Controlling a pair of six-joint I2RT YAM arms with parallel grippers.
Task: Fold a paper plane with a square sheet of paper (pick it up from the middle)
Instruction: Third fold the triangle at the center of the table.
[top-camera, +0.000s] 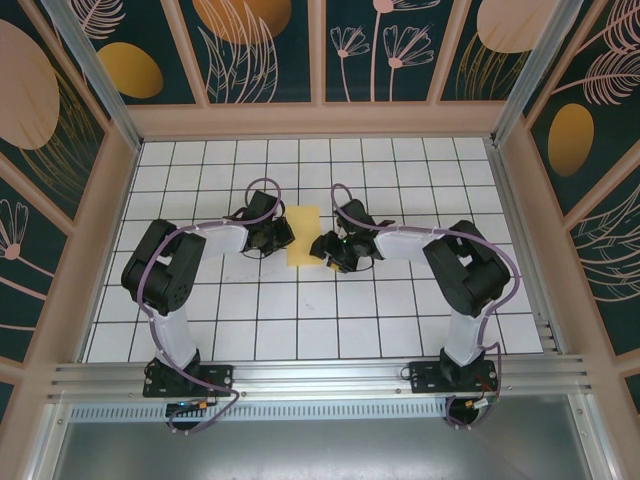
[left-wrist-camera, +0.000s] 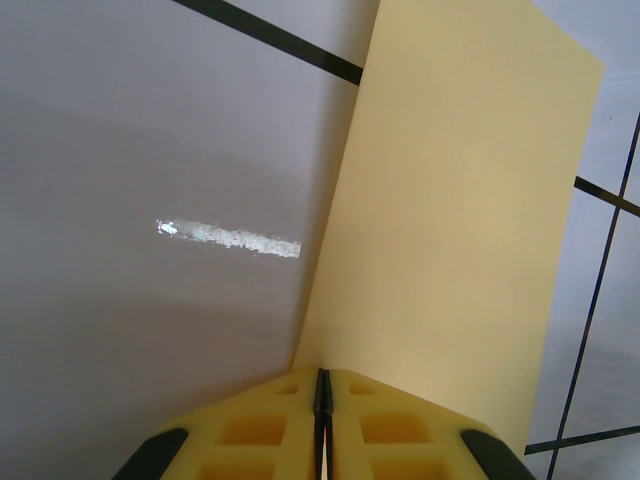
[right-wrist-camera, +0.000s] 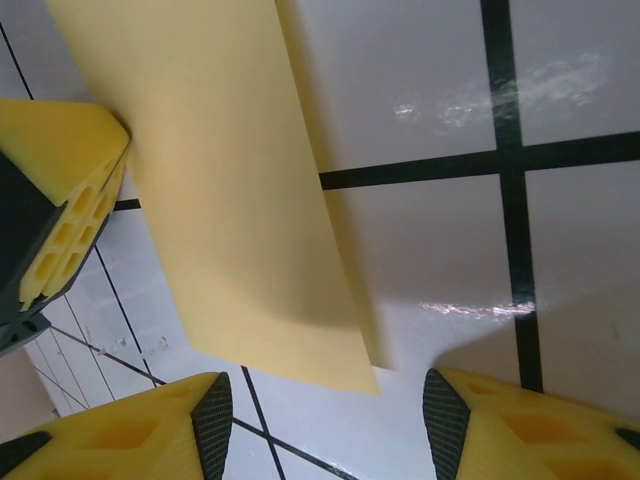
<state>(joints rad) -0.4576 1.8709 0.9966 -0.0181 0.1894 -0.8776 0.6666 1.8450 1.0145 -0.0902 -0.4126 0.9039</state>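
Note:
The square sheet of paper (top-camera: 303, 235) is plain yellow and lies in the middle of the grid table as a narrow upright rectangle, apparently folded in half; it has no paper plane shape. My left gripper (top-camera: 287, 238) is at its left edge. In the left wrist view the jaws (left-wrist-camera: 322, 375) are pressed together, with the paper (left-wrist-camera: 460, 220) rising from their tips and its edge lifted off the table. My right gripper (top-camera: 320, 248) is at the sheet's right side. Its fingers (right-wrist-camera: 325, 410) stand apart just short of the paper's corner (right-wrist-camera: 230, 200), with nothing between them.
The table (top-camera: 300, 330) is white tiles with black grid lines, enclosed by wooden-framed patterned walls on three sides. An aluminium rail (top-camera: 320, 375) runs along the near edge where both arm bases are bolted. The left gripper's yellow fingers (right-wrist-camera: 60, 190) show beside the paper in the right wrist view.

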